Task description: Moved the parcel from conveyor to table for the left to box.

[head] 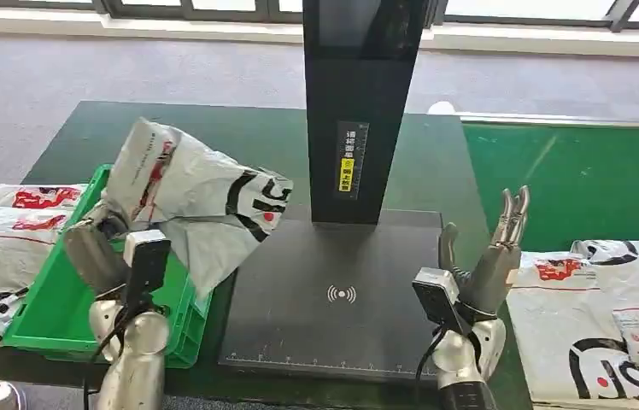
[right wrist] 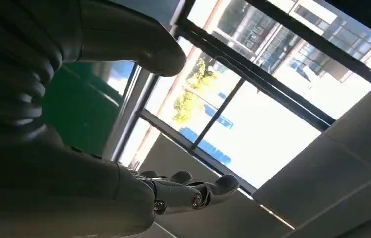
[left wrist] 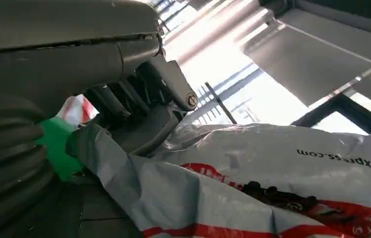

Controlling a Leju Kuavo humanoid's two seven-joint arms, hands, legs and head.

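- A black post stood upright at the back of a dark flat pad, carrying a yellow label on its front.
- A white wireless mark was printed on the pad.
- Other white bags with red and black print lay piled to the left of the bin.
- More printed bags lay flat on the right.
- Grey carpet ran behind the table, below a row of windows.

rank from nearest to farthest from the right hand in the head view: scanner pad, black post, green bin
From the right hand:
1. Scanner pad, right beside it, toward the middle.
2. Black post, behind the pad, centre.
3. Green bin, far left, under the held parcel.
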